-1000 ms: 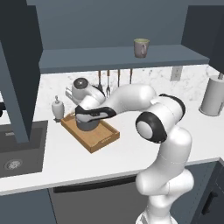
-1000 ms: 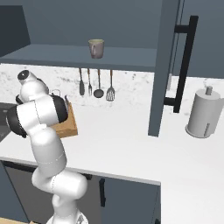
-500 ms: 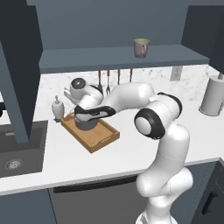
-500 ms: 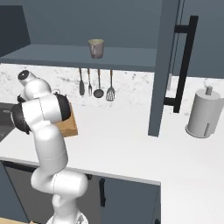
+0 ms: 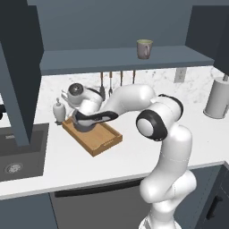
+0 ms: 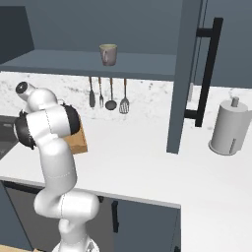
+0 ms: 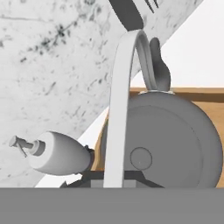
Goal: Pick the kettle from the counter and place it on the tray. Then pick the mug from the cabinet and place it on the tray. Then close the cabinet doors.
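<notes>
Kettle (image 7: 168,140) upright on tray (image 5: 99,144), spout toward backsplash, beside soap dispenser (image 7: 57,153); handle pinched in gripper (image 5: 82,117).

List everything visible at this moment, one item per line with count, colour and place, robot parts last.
kettle: one, dark grey, over the far end of the tray.
tray: one, light-brown wood, on the counter beside the sink.
mug: one, grey-beige, on the cabinet shelf.
cabinet doors: two, slate blue with black bar handles, open.
counter: one, white.
soap dispenser: one, white, beside the tray.
hanging utensils: four, dark, on the wall under the shelf.
paper towel roll: one, pale grey, far right of the counter.
sink: one, dark, left of the tray.
fingers: dark, shut on the kettle's handle.
arm: one, white, reaching left.
</notes>
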Controlling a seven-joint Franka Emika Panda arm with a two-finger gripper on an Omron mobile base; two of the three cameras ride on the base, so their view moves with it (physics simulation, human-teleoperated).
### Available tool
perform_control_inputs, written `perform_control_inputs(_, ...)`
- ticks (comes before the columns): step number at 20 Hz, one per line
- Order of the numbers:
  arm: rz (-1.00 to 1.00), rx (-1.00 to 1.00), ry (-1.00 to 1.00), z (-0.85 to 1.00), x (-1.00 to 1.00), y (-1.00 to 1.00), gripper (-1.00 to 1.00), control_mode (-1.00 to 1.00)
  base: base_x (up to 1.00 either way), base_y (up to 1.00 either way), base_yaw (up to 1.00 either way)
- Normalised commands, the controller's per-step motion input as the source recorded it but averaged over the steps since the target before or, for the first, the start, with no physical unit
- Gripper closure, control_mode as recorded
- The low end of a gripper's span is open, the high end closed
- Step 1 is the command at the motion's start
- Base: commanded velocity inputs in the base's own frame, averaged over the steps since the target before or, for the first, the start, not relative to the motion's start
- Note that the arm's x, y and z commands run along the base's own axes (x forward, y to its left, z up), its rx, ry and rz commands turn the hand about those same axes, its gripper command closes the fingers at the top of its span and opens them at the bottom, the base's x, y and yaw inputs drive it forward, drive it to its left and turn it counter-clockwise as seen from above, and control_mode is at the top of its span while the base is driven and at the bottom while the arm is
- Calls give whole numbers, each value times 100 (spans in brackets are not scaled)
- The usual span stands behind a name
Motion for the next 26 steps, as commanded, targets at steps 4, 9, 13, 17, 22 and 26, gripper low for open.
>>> perform_control_inputs(4, 0, 0, -3, -1, 0, 16, 100, -100, 0, 0, 0)
perform_control_inputs(9, 0, 0, 0, -2, 4, 2, 100, -100, 0, 0, 0)
perform_control_inputs(13, 0, 0, 0, -1, 0, 0, -100, -100, 0, 0, 0)
perform_control_inputs(17, 0, 0, 0, -5, 0, 0, -100, -100, 0, 0, 0)
perform_control_inputs(22, 0, 0, -7, -1, 0, 0, -100, -100, 0, 0, 0)
perform_control_inputs(26, 0, 0, -17, 0, -4, 0, -100, -100, 0, 0, 0)
